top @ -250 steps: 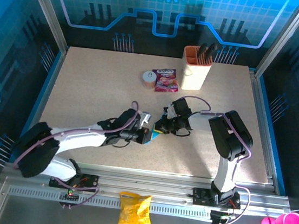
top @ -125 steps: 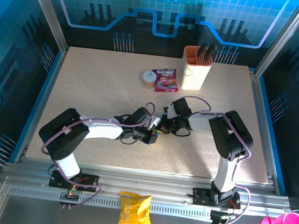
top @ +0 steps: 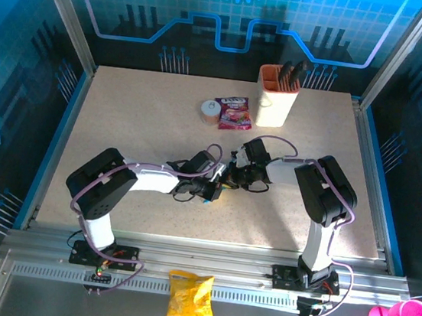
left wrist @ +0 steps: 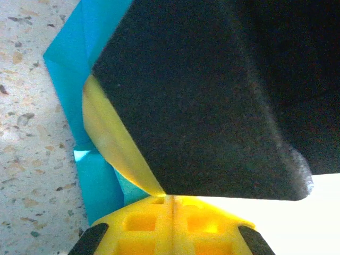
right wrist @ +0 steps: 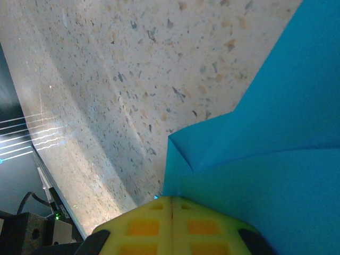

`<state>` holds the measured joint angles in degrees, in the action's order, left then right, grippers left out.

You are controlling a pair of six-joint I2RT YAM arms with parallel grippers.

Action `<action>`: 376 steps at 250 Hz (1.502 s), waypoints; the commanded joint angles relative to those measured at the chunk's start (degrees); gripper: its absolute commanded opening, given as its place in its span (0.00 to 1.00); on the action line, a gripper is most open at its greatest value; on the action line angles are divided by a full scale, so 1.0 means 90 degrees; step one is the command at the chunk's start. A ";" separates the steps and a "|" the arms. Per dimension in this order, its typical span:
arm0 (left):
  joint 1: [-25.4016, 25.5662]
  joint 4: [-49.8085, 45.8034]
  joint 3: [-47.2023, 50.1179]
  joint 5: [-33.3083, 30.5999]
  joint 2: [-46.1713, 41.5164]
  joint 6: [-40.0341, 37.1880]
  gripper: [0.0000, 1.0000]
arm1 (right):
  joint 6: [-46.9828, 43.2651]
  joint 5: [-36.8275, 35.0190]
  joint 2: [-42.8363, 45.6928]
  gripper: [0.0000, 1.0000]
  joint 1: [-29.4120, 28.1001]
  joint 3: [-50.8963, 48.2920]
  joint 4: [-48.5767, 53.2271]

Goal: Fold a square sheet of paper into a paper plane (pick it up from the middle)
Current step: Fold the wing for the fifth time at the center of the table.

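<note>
Now the left arm has drawn its elbow in, bringing the left gripper (top: 212, 190) right against the right gripper (top: 233, 178) at mid-table, over the cyan-blue square sheet of paper (right wrist: 276, 175). With 1 flap already creased, another fold is probably being pressed. Both pairs of fingers are closed together at the paper; whether either pinches it is unclear.

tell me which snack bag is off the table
The yellow bag: it lies on the grey metal ledge past the table's near edge. The pink packet lies on the table, beside the beige holder.
</note>
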<state>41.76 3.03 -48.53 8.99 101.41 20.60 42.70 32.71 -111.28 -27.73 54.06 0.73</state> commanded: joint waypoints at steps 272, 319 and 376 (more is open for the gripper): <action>0.0807 -0.0833 0.2270 -0.1110 -0.2832 0.1245 0.00 | 0.0022 -0.1584 -0.0897 0.00 0.0144 -0.0501 0.1137; 0.0471 -0.0202 0.1413 -0.0346 -0.2230 0.0612 0.00 | 0.0059 -0.1572 -0.0916 0.00 0.0141 -0.0538 0.1076; 0.0264 0.0011 0.0449 0.0136 -0.1342 0.0224 0.00 | 0.0087 -0.1563 -0.0872 0.00 0.0122 -0.0557 0.1059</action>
<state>44.80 1.91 -40.84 5.98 85.69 26.72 43.13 33.52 -111.61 -27.62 54.04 0.38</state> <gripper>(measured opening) 0.055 0.049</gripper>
